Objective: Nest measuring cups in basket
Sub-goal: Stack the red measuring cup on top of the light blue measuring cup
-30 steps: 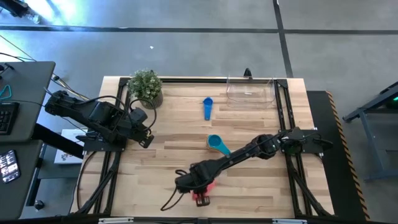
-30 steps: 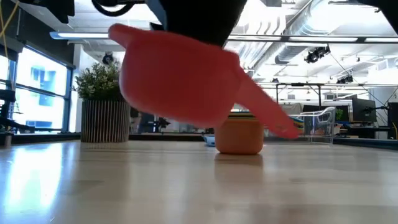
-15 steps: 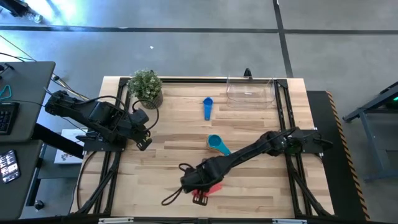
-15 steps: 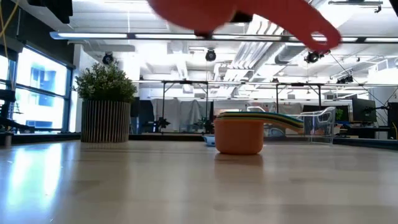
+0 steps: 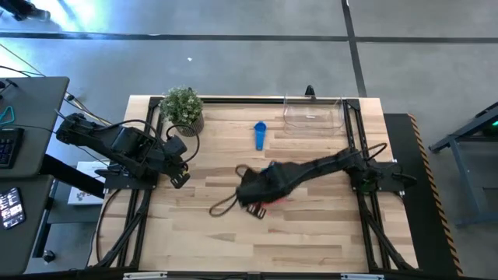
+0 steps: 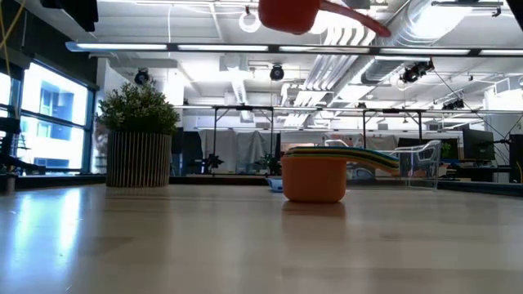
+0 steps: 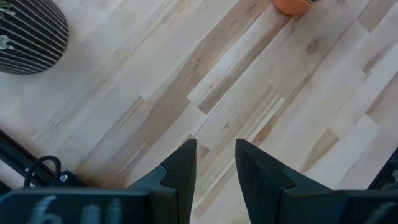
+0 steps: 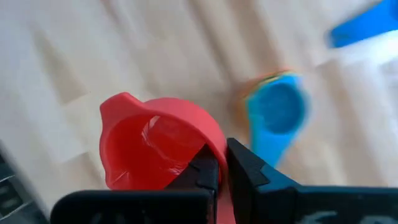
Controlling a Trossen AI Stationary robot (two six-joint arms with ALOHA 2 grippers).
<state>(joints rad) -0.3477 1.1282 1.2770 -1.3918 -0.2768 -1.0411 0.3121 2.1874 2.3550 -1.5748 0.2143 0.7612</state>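
Wooden slat worktop point(image 5: 311, 233), pale planks running left-right, black frame rails at both sides. Beyond it, grey floor; the low view shows an open workshop with ceiling ducts, strip lights and windows at left.

Right arm reaches from the right edge across to mid-table. Right gripper point(image 8: 221, 169) pinched tight on the rim of the red-pink cup point(image 8: 155, 149), which is held clear of the surface, high up in the low view point(image 6: 288, 14). Bowl opens toward the wrist camera; in the low view its handle runs off to the right and tilts slightly down.

Left arm parked at the left edge, left gripper point(image 7: 215, 163) over bare wood, fingers slightly parted, holding nothing.

Clear basket point(image 5: 314, 114) at the back right corner, long axis parallel to the back edge.

Potted plant point(image 5: 184, 110) at the back left corner.

Nested cup stack point(image 6: 315, 176) standing near mid-table, orange cup outermost, teal cup point(image 8: 277, 112) innermost, handles fanned to the right in the low view.

Blue cup point(image 5: 260, 134) lying alone toward the back edge, left of the basket, long axis running front to back, bowl toward the back.
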